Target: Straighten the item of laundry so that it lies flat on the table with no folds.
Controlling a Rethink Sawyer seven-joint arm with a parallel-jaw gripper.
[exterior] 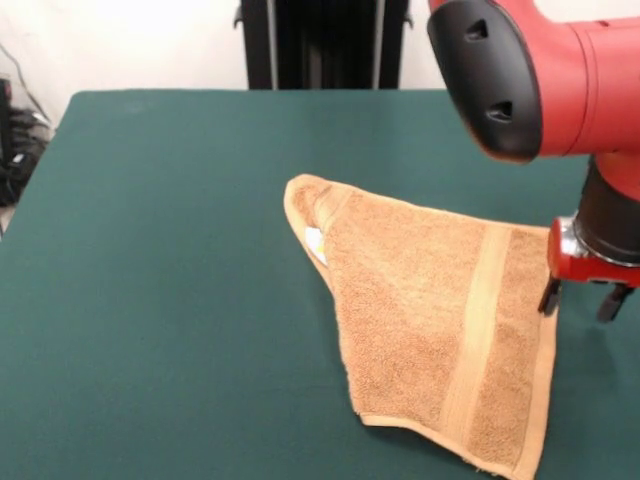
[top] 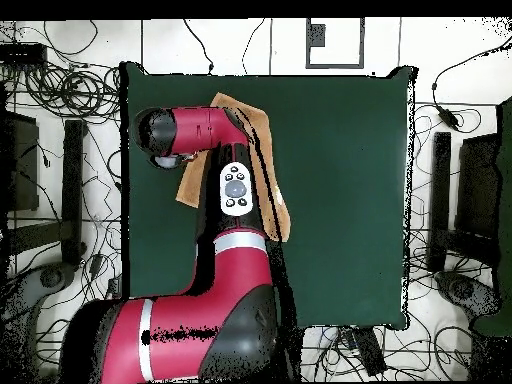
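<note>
The item of laundry (exterior: 420, 310), a tan-orange terry towel, lies on the table (exterior: 170, 280) right of centre in the front view. It forms a rough four-sided shape, with its far-left corner (exterior: 310, 200) doubled over and a small white label (exterior: 316, 241) showing at the fold. A woven band (exterior: 478, 330) runs down its right part. My gripper (exterior: 580, 300) hangs just off the towel's right edge, open, with green cloth showing between its fingers. One fingertip (exterior: 549, 297) sits right at the towel's right edge. In the overhead view the arm covers most of the towel (top: 195, 185) and hides the gripper.
The red arm's big elbow housing (exterior: 510, 70) fills the upper right of the front view. A black stand (exterior: 320, 40) rises behind the table's far edge. Cables (top: 70, 90) and equipment lie on the floor around the table (top: 340, 200).
</note>
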